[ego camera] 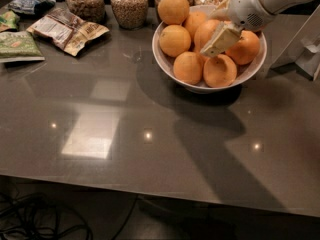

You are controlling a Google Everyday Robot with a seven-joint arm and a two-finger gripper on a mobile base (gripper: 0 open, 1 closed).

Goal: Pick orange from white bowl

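Observation:
The white bowl (161, 64) stands at the back right of the dark table and holds several oranges piled up. One orange (173, 7) sits on top at the left, others (188, 67) (220, 71) lie at the front. My gripper (211, 34) reaches in from the upper right on a white arm (260, 1). It sits down among the middle oranges, against one orange (206, 30) in the centre of the pile. The oranges behind the arm are partly hidden.
Glass jars of grain (129, 4) (85, 0) stand behind the bowl along the back edge. Snack packets (67, 30) (17, 45) lie at the back left. A white object (309, 54) stands at the right edge. Cables (45, 219) lie on the floor below the table front.

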